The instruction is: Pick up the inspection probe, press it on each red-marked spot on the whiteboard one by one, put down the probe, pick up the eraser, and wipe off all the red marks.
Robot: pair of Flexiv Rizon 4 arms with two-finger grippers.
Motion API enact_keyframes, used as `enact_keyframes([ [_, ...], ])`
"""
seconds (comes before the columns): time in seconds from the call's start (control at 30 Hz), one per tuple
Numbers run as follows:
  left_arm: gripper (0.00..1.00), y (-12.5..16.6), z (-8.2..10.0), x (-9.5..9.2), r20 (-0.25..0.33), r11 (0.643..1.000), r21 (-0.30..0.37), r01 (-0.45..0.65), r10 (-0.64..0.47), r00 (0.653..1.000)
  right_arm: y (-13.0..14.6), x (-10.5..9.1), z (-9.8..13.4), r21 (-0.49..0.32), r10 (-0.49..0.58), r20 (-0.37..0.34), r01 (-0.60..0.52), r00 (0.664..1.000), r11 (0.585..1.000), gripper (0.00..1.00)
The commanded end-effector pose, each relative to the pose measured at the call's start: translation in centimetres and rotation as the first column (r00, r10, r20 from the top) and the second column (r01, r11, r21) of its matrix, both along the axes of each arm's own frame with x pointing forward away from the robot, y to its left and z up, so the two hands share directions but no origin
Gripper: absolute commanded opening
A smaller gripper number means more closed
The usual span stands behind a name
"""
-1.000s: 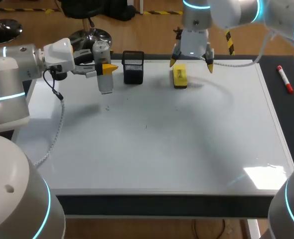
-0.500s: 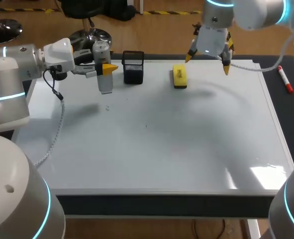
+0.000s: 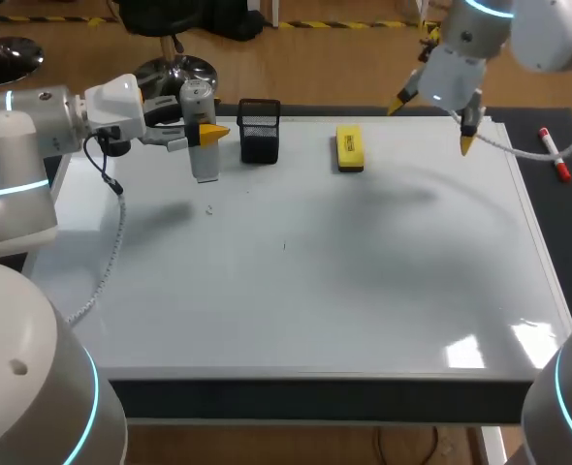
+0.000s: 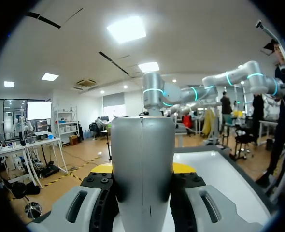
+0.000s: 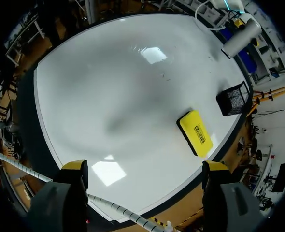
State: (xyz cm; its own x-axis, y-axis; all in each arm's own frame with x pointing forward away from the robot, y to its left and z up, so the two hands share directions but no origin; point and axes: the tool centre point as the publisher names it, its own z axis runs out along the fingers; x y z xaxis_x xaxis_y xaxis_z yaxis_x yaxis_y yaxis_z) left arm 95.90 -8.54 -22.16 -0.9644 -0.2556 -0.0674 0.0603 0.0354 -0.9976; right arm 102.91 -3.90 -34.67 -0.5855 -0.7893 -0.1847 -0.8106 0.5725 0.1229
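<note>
The glossy whiteboard [image 3: 364, 281] covers most of the table. At its far left the left gripper [image 3: 205, 130] is clamped on the inspection probe [image 3: 201, 145], a smooth silver-grey cylinder with a darker cap, held upright just beside a black mesh holder [image 3: 259, 131]. The right gripper [image 3: 432, 125] hangs with fingers spread wide and holding nothing above the far right edge, near the yellow block eraser [image 3: 349, 148] lying flat on the board, and a red marker [image 3: 555, 155] lies off the board to the right.

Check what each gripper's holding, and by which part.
Left gripper is shut on the probe, gripping its grey body around the middle, probe upright. Right gripper is open and holds nothing.
</note>
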Motion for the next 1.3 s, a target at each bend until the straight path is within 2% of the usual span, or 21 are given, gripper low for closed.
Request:
enact_keyframes([
  [0.03,0.0,0.0,0.1,0.0,0.001,1.0,-0.001,-0.002,0.002,1.0,-1.2,-1.0,0.6,0.118,-0.028,0.066,0.02,0.997,0.993,1.0],
  [0.13,0.0,0.0,0.1,0.0,0.001,1.0,-0.001,-0.002,0.002,1.0,-1.6,-1.3,0.7,0.18,-0.056,0.071,0.043,0.996,0.983,1.0],
  [0.23,0.0,0.0,0.1,0.0,0.001,1.0,-0.001,-0.002,0.002,1.0,-2.0,-1.5,0.8,0.179,-0.067,0.073,0.053,0.995,0.982,1.0],
  [0.47,0.0,0.0,0.1,0.0,0.001,1.0,-0.001,-0.002,0.002,1.0,-3.0,-1.7,1.4,0.27,-0.11,0.09,0.082,0.99,0.959,1.0],
  [0.63,0.0,0.0,0.1,0.0,0.001,1.0,-0.001,-0.002,0.002,1.0,-3.5,-1.8,1.6,0.288,-0.135,0.09,0.104,0.987,0.952,1.0],
  [0.8,0.0,0.0,0.1,0.0,0.001,1.0,-0.001,-0.002,0.002,1.0,-4.0,-1.6,1.6,0.341,-0.163,0.079,0.127,0.983,0.931,1.0],
  [0.87,0.0,0.0,0.1,0.0,0.001,1.0,-0.001,-0.002,0.002,1.0,-4.2,-1.5,1.5,0.389,-0.174,0.077,0.132,0.982,0.912,1.0],
  [0.97,0.0,0.0,0.1,0.0,0.001,1.0,-0.001,-0.002,0.002,1.0,-4.3,-1.3,1.5,0.411,-0.195,0.067,0.151,0.979,0.899,1.0],
  [1.3,0.0,0.0,0.1,0.0,0.001,1.0,-0.001,-0.002,0.002,1.0,-4.2,-0.5,1.9,0.408,-0.201,0.065,0.157,0.977,0.899,1.0],
])
